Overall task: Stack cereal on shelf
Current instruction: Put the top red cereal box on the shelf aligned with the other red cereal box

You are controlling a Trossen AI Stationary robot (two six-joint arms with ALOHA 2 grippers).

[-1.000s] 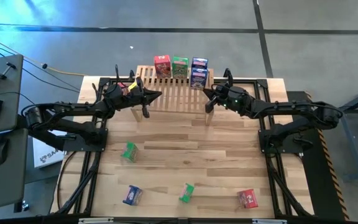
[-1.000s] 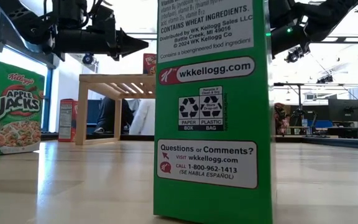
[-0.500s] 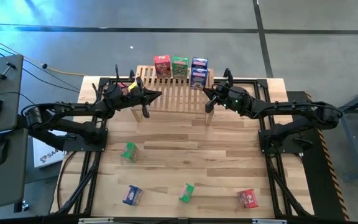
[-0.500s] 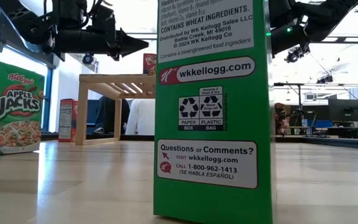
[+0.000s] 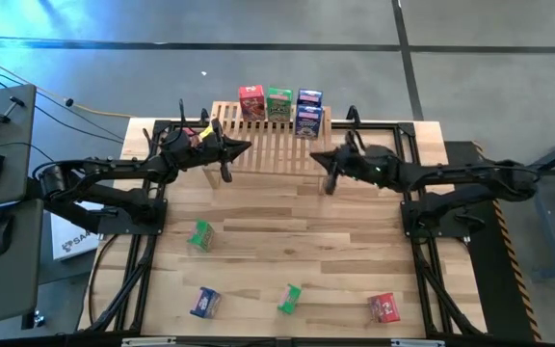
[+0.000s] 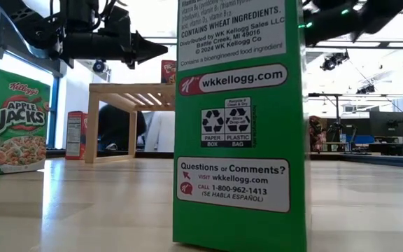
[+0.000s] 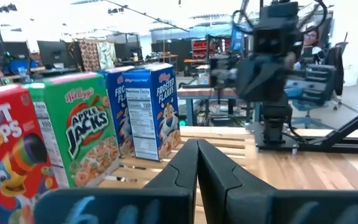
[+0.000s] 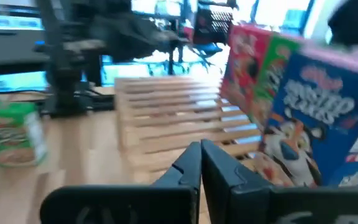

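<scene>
The light-wood slatted shelf (image 5: pixel 266 143) stands at the table's far edge. On its far part stand a red box (image 5: pixel 251 101), a green box (image 5: pixel 278 103) and two blue boxes (image 5: pixel 307 111), all upright. On the table lie a green box (image 5: pixel 199 234), a blue box (image 5: pixel 204 302), a green box (image 5: pixel 290 298) and a red box (image 5: pixel 384 307). My left gripper (image 5: pixel 247 147) hovers shut and empty over the shelf's left end; its fingertips meet in the left wrist view (image 7: pixel 197 148). My right gripper (image 5: pixel 322 160) is shut and empty by the shelf's right end (image 8: pixel 199 148).
The low view is half filled by the near green box (image 6: pixel 240 119), which stands upright on the table; an Apple Jacks box (image 6: pixel 12 120) stands at its left. Black arm frames (image 5: pixel 143 207) run along both table sides. Bare planks (image 5: pixel 287 217) lie mid-table.
My right gripper has drawn back from the shelf's right end, toward the table's near edge, and has risen in the low view. It stays shut. The boxes have not moved.
</scene>
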